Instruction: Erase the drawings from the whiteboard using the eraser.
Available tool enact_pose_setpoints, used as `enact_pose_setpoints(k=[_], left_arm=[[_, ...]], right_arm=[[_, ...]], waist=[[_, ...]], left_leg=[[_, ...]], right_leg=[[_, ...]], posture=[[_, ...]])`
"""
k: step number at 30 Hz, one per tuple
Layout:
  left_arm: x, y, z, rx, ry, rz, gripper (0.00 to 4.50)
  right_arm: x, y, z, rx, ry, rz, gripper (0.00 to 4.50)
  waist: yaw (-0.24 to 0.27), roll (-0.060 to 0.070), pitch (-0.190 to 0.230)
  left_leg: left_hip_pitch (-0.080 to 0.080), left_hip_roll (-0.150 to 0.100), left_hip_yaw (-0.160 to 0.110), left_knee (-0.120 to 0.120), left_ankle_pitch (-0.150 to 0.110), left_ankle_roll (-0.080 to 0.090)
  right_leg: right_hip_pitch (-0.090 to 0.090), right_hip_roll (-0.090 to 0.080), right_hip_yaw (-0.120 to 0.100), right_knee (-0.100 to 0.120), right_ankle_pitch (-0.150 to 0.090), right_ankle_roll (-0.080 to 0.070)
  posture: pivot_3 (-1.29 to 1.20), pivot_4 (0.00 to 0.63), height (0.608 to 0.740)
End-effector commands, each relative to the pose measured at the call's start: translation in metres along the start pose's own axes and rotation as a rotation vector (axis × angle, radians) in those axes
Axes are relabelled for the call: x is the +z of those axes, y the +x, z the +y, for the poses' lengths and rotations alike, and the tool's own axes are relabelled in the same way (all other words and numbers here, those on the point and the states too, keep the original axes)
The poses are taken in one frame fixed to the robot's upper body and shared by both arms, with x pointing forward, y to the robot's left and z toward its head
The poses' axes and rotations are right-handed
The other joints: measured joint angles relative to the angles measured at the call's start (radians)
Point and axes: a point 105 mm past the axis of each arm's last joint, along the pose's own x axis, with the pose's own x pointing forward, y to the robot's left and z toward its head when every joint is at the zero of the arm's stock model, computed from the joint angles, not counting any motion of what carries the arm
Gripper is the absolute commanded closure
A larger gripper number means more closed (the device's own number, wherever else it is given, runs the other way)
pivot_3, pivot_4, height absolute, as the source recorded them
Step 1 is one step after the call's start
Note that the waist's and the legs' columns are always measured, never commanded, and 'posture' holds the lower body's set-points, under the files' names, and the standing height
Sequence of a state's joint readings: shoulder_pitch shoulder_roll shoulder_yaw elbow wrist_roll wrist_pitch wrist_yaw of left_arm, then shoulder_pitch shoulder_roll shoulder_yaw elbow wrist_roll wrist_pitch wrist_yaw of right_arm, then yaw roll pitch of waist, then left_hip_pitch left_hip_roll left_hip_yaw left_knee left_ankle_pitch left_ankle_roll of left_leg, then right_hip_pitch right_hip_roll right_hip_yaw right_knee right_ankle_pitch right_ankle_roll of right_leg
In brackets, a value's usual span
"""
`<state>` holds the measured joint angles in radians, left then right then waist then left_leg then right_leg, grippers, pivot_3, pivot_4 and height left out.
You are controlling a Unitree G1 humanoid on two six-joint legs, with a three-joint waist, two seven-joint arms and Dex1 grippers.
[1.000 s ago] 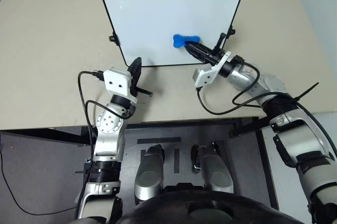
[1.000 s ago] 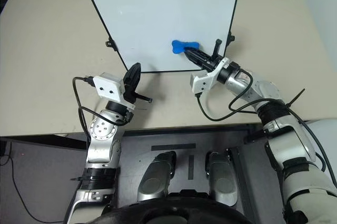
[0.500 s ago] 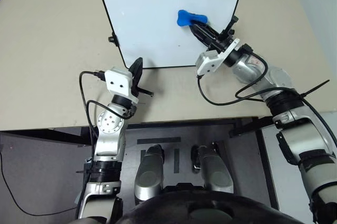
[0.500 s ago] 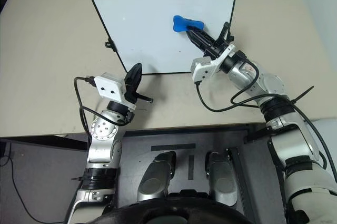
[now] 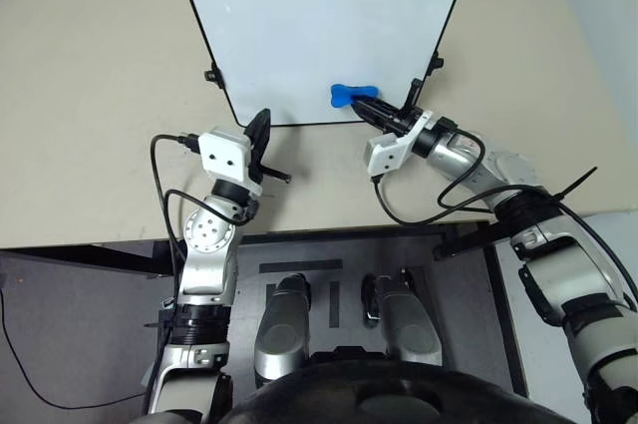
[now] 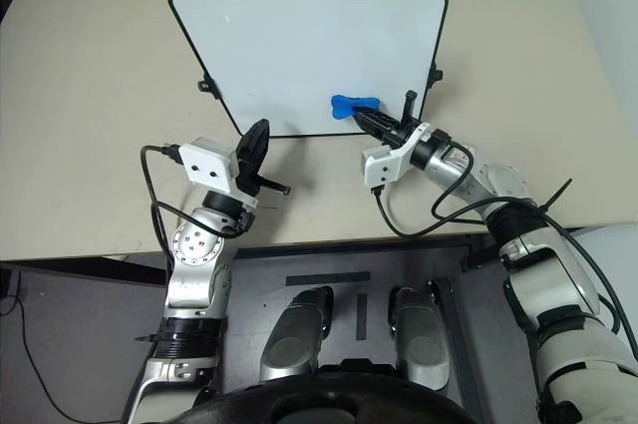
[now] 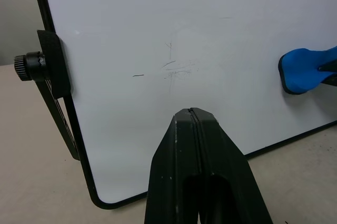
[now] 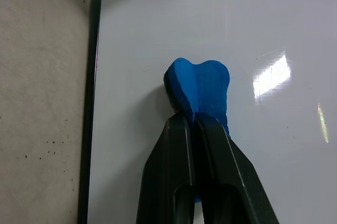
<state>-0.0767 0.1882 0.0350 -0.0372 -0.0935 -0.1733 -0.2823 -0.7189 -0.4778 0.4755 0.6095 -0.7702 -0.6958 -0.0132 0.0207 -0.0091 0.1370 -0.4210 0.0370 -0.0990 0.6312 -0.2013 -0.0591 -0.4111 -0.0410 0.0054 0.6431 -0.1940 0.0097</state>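
The whiteboard (image 5: pixel 299 35) lies on the beige table, white with a thin black frame. My right gripper (image 5: pixel 363 102) is shut on the blue bone-shaped eraser (image 5: pixel 349 95), which rests against the board near its lower right edge. The right wrist view has the eraser (image 8: pixel 199 84) pinched between the two fingers and pressed to the board (image 8: pixel 263 34). My left gripper (image 5: pixel 264 119) is shut and holds nothing, just before the board's lower left corner. The drawings are out of view; faint grey streaks (image 7: pixel 176 68) mark the board in the left wrist view.
Small black clips (image 5: pixel 213 73) (image 5: pixel 436 62) stick out at the board's two sides. Bare beige table (image 5: pixel 100 95) surrounds the board. The table's front edge (image 5: pixel 329 229) runs just behind both wrists, and black cables loop from each wrist.
My right gripper carried the eraser up the board toward its upper right, then back down to near the lower edge. The left arm has kept still.
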Motion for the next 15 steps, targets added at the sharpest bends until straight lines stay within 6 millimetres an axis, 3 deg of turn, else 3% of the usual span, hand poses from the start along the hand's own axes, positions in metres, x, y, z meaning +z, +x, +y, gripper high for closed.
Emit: enact_pose_setpoints(k=[1, 7, 15], left_arm=[[0.008, 0.003, -0.001, -0.007, 0.002, -0.037, 4.50], [0.007, 0.003, -0.001, -0.006, 0.001, -0.037, 4.50], [0.007, 0.002, -0.002, -0.012, -0.002, -0.032, 4.50]], right_arm=[[-0.009, -0.004, -0.004, 0.002, -0.001, 0.044, 4.49], [-0.004, -0.016, 0.006, 0.060, 0.028, 0.026, 4.49], [0.014, -0.036, -0.022, -0.009, 0.179, -0.041, 4.49]], waist=[[0.000, 0.000, 0.000], [0.005, 0.000, 0.000], [0.004, 0.000, 0.000]], left_leg=[[0.000, 0.000, 0.000, 0.000, 0.000, 0.000], [-0.002, 0.000, 0.000, 0.000, 0.000, 0.000], [-0.008, 0.000, 0.002, 0.000, 0.002, 0.012]], right_leg=[[0.000, 0.000, 0.000, 0.000, 0.000, 0.000], [0.000, 0.000, 0.000, -0.001, -0.001, 0.002], [-0.004, 0.000, 0.000, -0.007, -0.004, 0.005]], posture=[[0.00, 0.150, 0.740], [0.00, 0.150, 0.740], [0.00, 0.150, 0.740]])
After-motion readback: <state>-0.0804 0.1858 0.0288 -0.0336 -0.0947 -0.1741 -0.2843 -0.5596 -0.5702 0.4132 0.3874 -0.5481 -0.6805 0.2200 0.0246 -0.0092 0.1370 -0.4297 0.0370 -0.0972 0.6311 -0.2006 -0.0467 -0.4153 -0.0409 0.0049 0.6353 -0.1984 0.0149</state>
